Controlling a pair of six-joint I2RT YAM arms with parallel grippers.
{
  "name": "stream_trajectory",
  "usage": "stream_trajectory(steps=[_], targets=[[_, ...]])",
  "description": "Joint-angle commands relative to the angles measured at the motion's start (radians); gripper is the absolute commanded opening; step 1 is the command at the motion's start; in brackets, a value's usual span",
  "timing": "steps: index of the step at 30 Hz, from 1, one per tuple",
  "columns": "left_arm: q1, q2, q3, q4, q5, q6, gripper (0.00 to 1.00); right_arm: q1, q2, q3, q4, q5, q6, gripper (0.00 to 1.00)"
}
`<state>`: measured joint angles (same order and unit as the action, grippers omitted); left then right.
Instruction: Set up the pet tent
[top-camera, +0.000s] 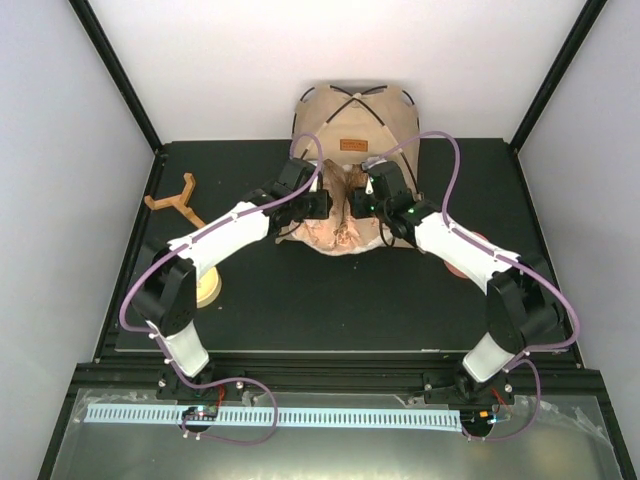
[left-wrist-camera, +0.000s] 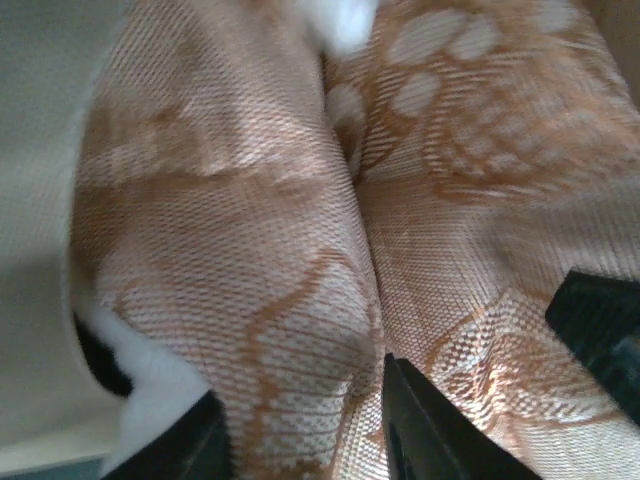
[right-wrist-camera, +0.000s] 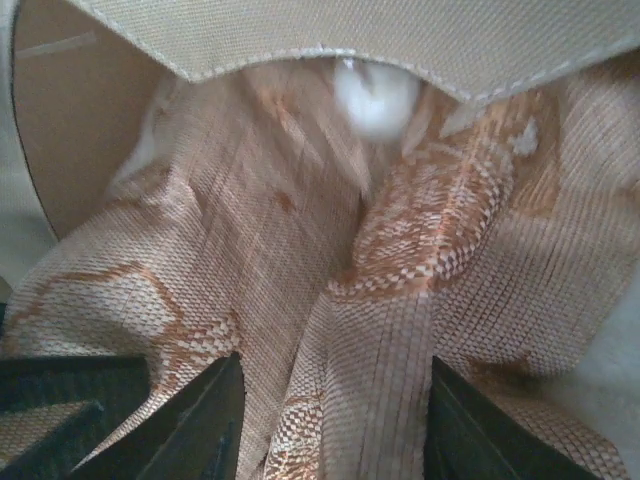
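The pet tent is seen at the far edge of the table, in the middle. It is already standing up, with its thin black poles crossed on top and its brown label at the front. The flowery cushion is at the tent's door, folded up the middle. The left gripper is opening around the left half of the cushion, and the right gripper is opening around the right half. In both wrist views, cushion cloth is packed between the black fingers, and the jaws are partly apart and still opening. A white pom-pom is seen under the tent's tan edge, just behind the cushion.

The step in hand looks like putting the cushion inside the tent, and most of the job seems done. Next, the cushion needs to be pushed in through the door by both arms together. It should be kept low so the tent is not tipped or shoved back. Then it must be let go and laid flat.
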<state>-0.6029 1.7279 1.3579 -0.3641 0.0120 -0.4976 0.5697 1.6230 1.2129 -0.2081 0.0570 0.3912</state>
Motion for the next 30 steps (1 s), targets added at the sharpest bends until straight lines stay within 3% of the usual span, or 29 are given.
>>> stream_trajectory(steps=[1, 4, 6, 11, 22, 26, 30], targets=[[-0.006, -0.015, 0.035, 0.037, 0.043, 0.027, 0.45, 0.011, -0.079, -0.015, 0.017, -0.03, -0.032, 0.54], [-0.007, -0.112, -0.027, -0.004, 0.065, 0.05, 0.67, 0.011, -0.151, -0.06, -0.08, -0.023, -0.065, 0.69], [-0.01, -0.19, -0.079, -0.028, 0.08, 0.051, 0.77, 0.016, -0.176, -0.067, -0.176, -0.018, -0.07, 0.75], [-0.009, -0.369, -0.252, -0.029, 0.071, 0.067, 0.87, 0.027, -0.318, -0.153, -0.26, -0.005, -0.096, 0.89], [0.084, -0.441, -0.379, -0.059, 0.121, 0.095, 0.93, 0.024, -0.428, -0.167, -0.531, 0.062, -0.078, 0.86], [0.151, -0.431, -0.398, -0.051, 0.227, 0.092, 0.89, 0.007, -0.451, -0.241, -0.51, 0.029, -0.052, 0.77], [0.193, -0.402, -0.414, 0.006, 0.292, 0.079, 0.89, -0.005, -0.419, -0.24, -0.445, 0.026, -0.047, 0.76]])
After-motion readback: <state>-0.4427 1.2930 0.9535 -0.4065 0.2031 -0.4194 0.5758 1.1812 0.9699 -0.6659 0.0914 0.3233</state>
